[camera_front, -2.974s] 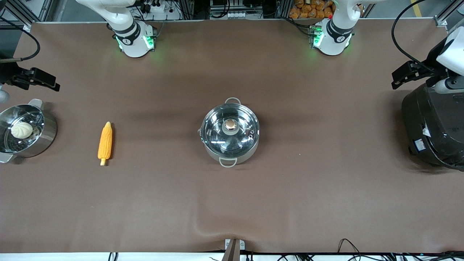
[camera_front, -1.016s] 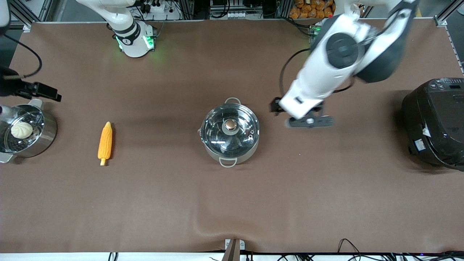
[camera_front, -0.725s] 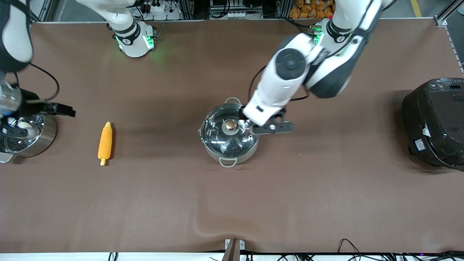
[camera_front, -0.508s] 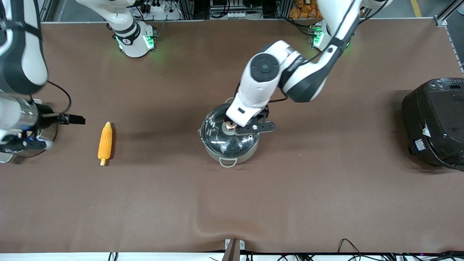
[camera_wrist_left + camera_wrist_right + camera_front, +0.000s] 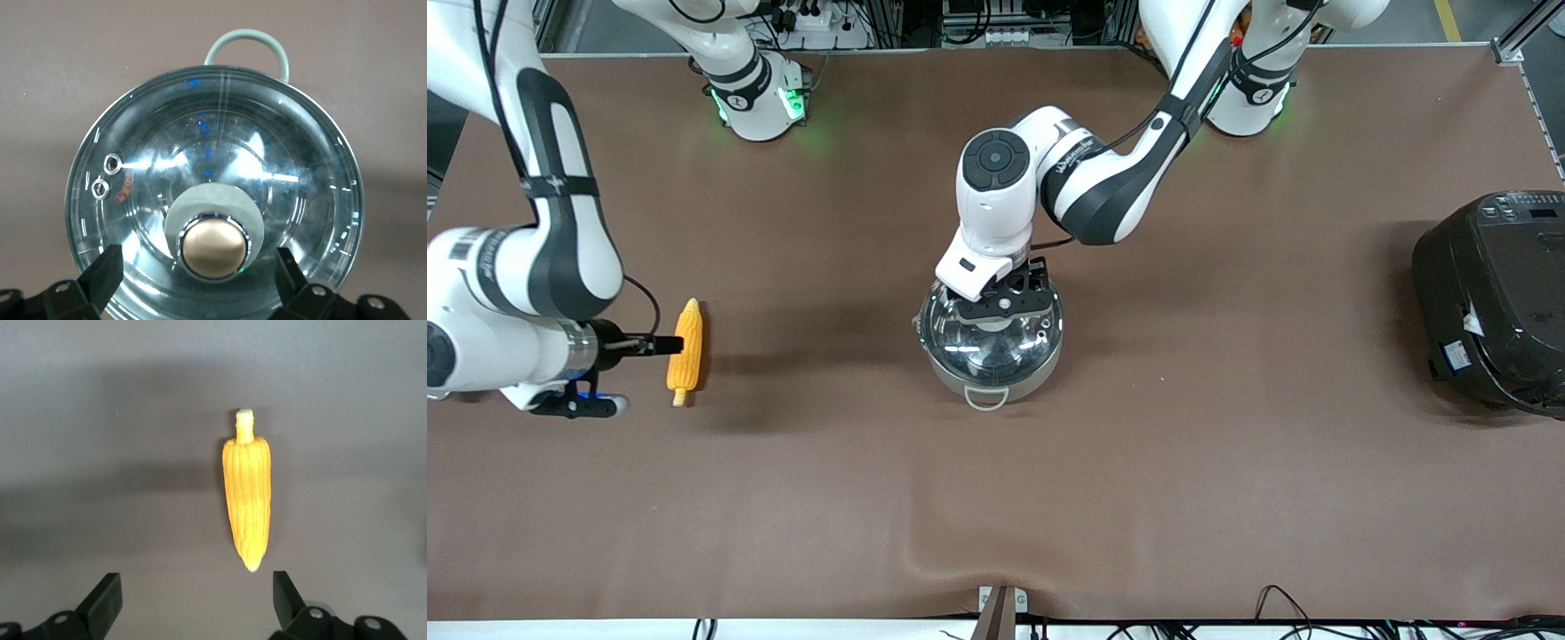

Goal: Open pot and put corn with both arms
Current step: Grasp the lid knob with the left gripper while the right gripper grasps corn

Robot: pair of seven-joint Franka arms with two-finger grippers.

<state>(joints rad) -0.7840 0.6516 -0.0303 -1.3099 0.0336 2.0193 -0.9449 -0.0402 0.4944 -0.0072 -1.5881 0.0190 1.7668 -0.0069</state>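
The pale grey pot (image 5: 991,366) stands mid-table with its glass lid (image 5: 960,331) on. My left gripper (image 5: 1003,304) hangs over the lid and hides the knob in the front view. In the left wrist view the gripper (image 5: 197,261) is open, its fingers (image 5: 103,272) standing either side of the copper knob (image 5: 215,245) without touching it. The corn (image 5: 685,354) lies on the table toward the right arm's end. My right gripper (image 5: 660,345) is open right beside it. In the right wrist view the corn (image 5: 247,499) lies just ahead of the open gripper (image 5: 195,588), not between the fingers.
The big black cooker (image 5: 1494,302) stands at the left arm's end of the table. The right arm covers the spot where the steel pot with the bun stood. The brown table cover (image 5: 996,498) has a wrinkle near the front edge.
The left arm swung in from the cooker's end and lowered its gripper over the lid's knob. The right arm came from the table's edge across to the corn.
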